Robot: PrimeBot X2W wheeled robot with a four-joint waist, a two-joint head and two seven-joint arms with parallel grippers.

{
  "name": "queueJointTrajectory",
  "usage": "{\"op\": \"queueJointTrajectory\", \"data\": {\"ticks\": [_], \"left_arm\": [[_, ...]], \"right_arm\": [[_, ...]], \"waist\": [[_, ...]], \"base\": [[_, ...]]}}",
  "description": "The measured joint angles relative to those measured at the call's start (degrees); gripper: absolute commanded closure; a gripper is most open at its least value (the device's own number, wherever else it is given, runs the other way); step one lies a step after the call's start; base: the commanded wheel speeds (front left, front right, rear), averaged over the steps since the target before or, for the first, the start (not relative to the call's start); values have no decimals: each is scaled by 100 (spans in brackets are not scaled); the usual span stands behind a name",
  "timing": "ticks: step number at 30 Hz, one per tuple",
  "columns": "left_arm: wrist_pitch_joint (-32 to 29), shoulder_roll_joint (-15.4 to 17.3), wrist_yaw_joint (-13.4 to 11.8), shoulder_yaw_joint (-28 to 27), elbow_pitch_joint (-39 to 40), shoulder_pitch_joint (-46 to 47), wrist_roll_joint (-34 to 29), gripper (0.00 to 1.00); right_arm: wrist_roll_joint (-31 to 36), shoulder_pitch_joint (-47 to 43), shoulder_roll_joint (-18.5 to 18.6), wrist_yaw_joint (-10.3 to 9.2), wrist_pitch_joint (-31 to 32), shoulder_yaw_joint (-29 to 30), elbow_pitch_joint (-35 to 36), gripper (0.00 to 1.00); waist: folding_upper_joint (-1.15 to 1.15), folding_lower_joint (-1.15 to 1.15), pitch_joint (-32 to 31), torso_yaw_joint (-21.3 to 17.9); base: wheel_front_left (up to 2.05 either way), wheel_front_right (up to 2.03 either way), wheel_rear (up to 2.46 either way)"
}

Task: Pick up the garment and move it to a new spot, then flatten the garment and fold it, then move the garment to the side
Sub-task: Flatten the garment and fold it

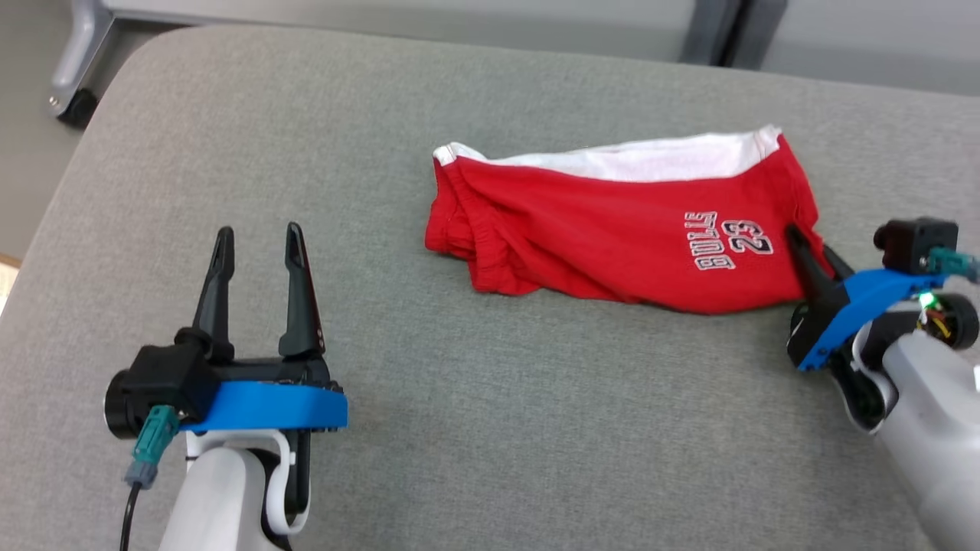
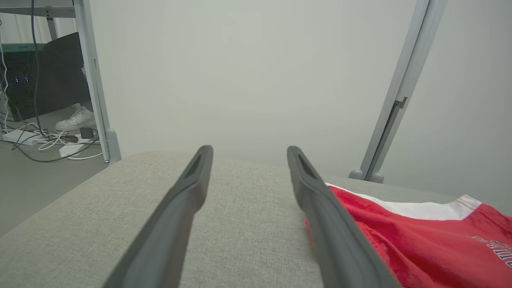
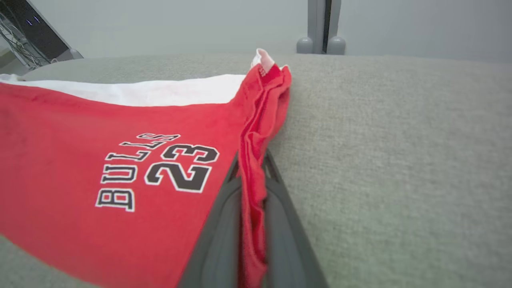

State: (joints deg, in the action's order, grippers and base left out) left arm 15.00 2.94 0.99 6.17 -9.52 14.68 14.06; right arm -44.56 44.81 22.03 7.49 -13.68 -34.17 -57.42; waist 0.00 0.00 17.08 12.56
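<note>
Just right of the BULLS 23 print (image 1: 727, 241), the right gripper (image 1: 810, 245) clamps the red garment (image 1: 582, 229) by its edge; it stretches leftward from that print toward the spread, empty left gripper (image 1: 259, 229).

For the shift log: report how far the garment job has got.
Done: the garment lies doubled over, not neatly flat. In hand: the right gripper is shut on its side edge; the left gripper stands open, apart. Left: lifting and moving it; which stage this is, I cannot tell.
</note>
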Motion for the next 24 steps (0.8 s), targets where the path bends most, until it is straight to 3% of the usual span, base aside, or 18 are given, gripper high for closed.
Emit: {"op": "queueJointTrajectory", "data": {"ticks": [6, 12, 18, 24], "left_arm": [[0, -1, 34, -90, -13, -287, -109, 0], [0, -1, 65, -194, 4, -524, -168, 0], [0, -1, 103, -170, 2, -541, -187, 0], [0, -1, 107, -82, -14, -541, -146, 0]], "right_arm": [[-201, -837, -54, 0, -118, 360, 510, 100], [-42, -1491, 75, 0, -127, 1074, 959, 100], [300, -1655, 344, -1, -129, 1833, 869, 100], [542, -1663, 205, -1, -129, 2054, 735, 100]], "waist": [[0, 0, -285, -305], [0, 0, -498, -575], [0, 0, -585, -643], [0, 0, -626, -541]], "base": [[0, 0, 0], [0, 0, 0], [0, 0, 0], [0, 0, 0]]}}
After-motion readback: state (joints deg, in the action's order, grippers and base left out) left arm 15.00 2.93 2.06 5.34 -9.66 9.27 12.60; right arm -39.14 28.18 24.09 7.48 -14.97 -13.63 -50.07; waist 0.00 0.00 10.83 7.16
